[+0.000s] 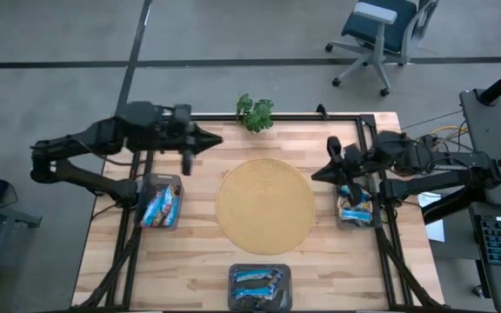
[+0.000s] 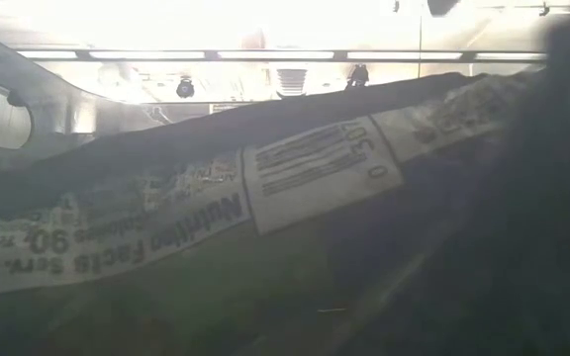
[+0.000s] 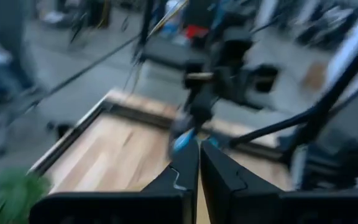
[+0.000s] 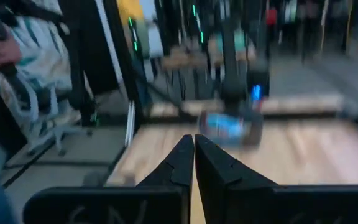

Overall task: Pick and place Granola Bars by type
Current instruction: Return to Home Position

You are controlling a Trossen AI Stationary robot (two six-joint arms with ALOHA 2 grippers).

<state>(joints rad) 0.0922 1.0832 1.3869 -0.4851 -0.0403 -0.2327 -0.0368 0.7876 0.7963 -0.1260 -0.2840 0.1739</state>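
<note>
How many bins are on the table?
3: left bin at left, right bin at right, bottom bin at the high view's bottom edge, centred. None looks hidden.

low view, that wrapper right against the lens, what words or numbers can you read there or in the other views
"Nutrition Facts": pale strip of the dark foil granola bar wrapper.
"90": same strip.
"Serv.": same strip, rest cut off.
"30", "0": white panel on that wrapper; its fine print is too blurred.
Blue foil-wrapped granola bars in the high view: print too small to read.
</note>
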